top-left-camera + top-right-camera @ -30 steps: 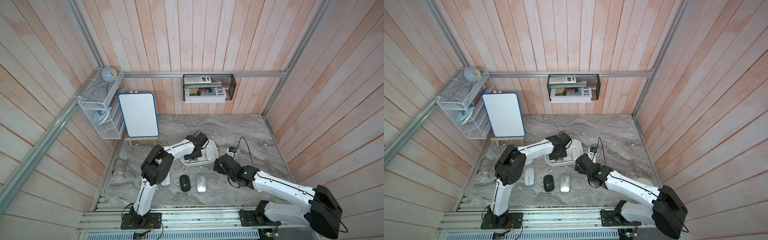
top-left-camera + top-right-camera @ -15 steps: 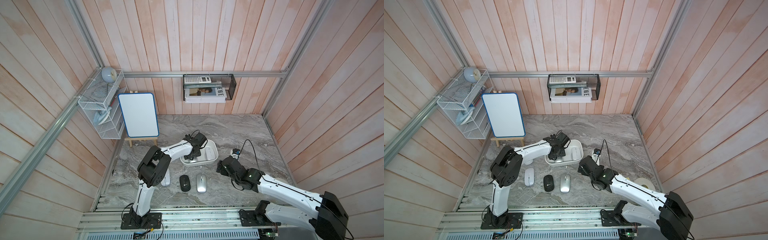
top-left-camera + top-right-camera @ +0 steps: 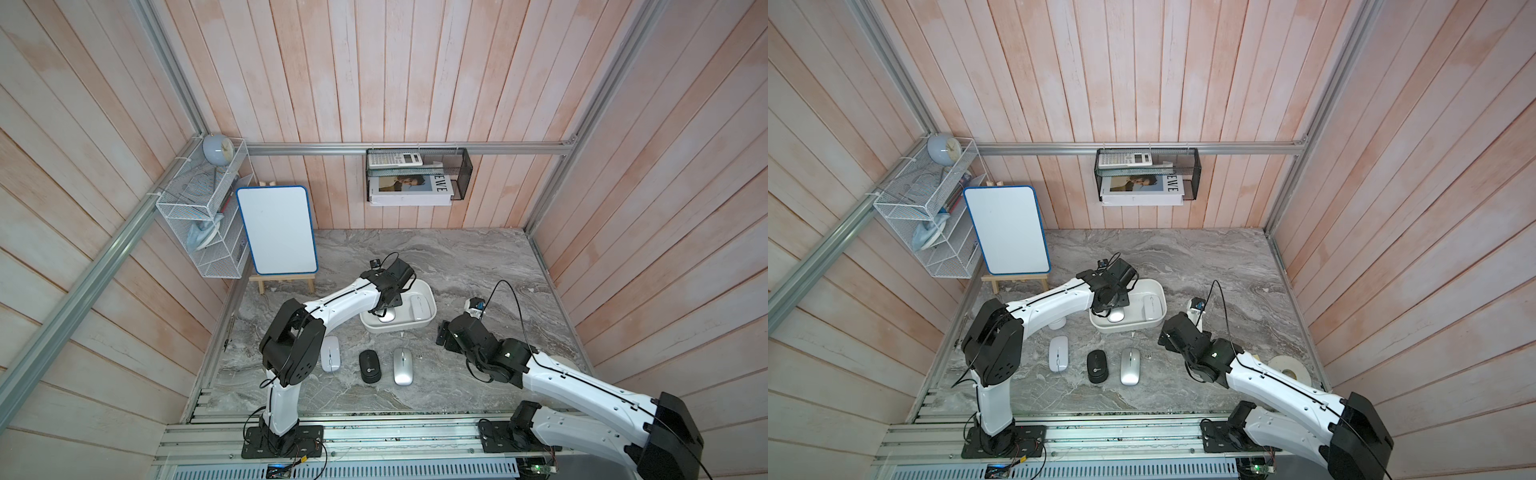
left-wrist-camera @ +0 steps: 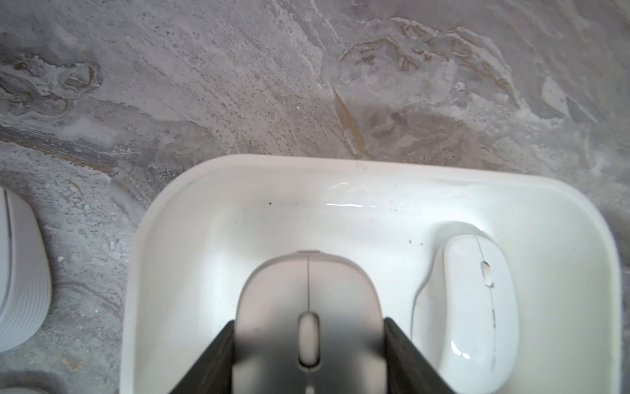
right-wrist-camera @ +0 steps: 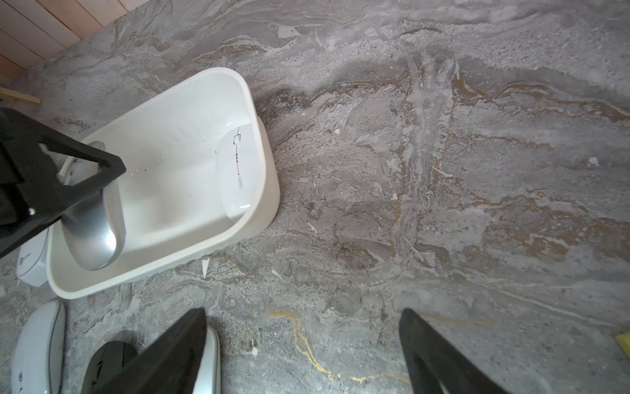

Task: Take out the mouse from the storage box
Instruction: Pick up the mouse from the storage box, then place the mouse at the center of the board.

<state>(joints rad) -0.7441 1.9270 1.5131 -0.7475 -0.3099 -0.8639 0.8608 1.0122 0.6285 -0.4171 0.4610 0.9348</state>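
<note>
- The left gripper (image 4: 308, 354) has its jaws closed against the two sides of a silver mouse (image 4: 306, 300), black fingers (image 4: 211, 361) touching each flank, inside the storage box (image 4: 341, 167).
- The right gripper (image 5: 303, 354) has its jaws spread wide with nothing between them, hanging above bare marble to the right of the box.
- The silver mouse sits in the box's left half, seen in both top views (image 3: 385, 316); whether it is off the floor of the box is unclear.
- A white mouse (image 4: 474, 314) lies in the box's right half, apart from the silver one.
- Near of the box, on the table (image 3: 478, 266), three mice lie in a row: a white table mouse (image 3: 331, 353) left, a black mouse (image 3: 370, 365) in the middle, a silver table mouse (image 3: 402, 365) right.
</note>
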